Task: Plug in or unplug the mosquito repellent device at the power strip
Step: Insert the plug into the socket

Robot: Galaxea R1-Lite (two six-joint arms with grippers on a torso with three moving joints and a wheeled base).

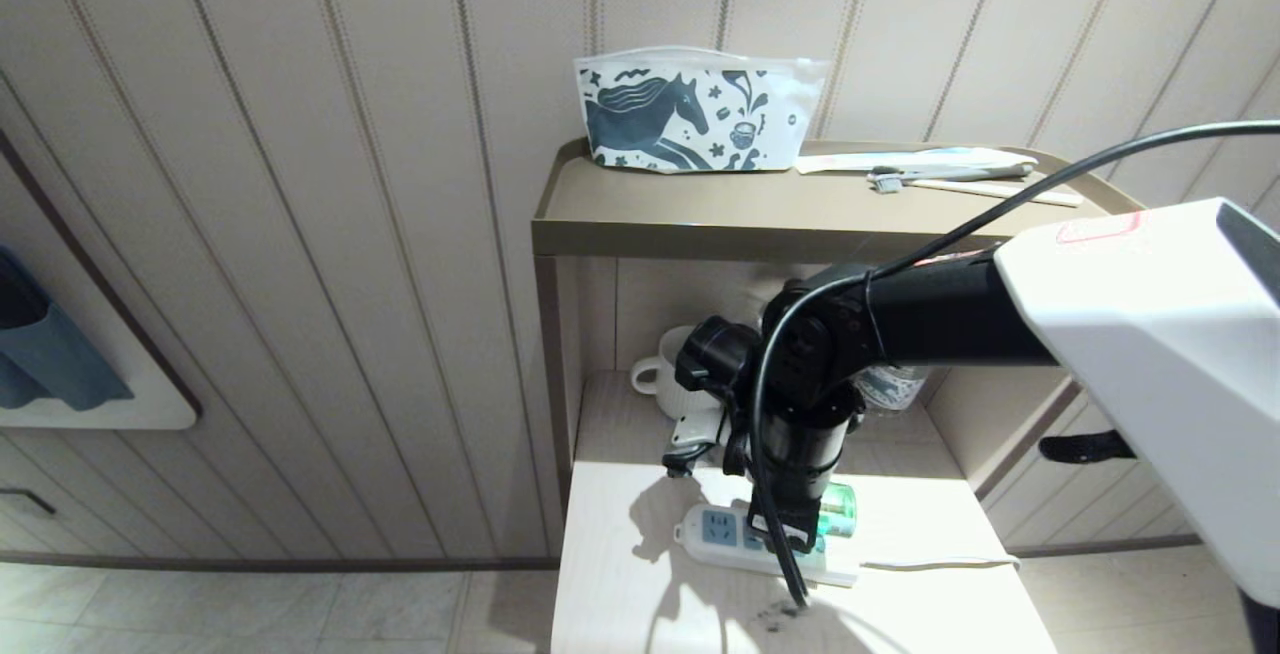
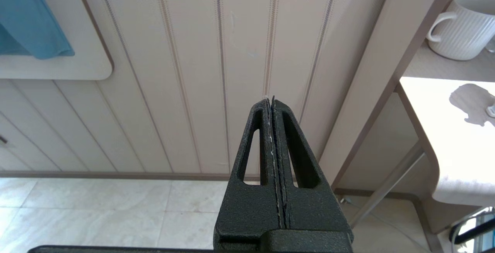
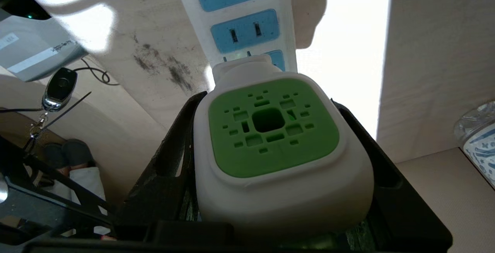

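Observation:
My right gripper is shut on the mosquito repellent device, a white unit with a green vented patch, one black finger on each side. Its plug end sits right at a light-blue socket of the power strip; the prongs are mostly hidden, so I cannot tell how deep they sit. In the head view the right gripper points down over the power strip on the lower table, with the device's green bottle showing beside it. The left gripper is parked, shut and empty, facing the wall panelling.
A white mug and a clear bottle stand at the back of the shelf. The strip's white cord runs off to the right. On the top shelf lie a horse-print pouch and a toothbrush.

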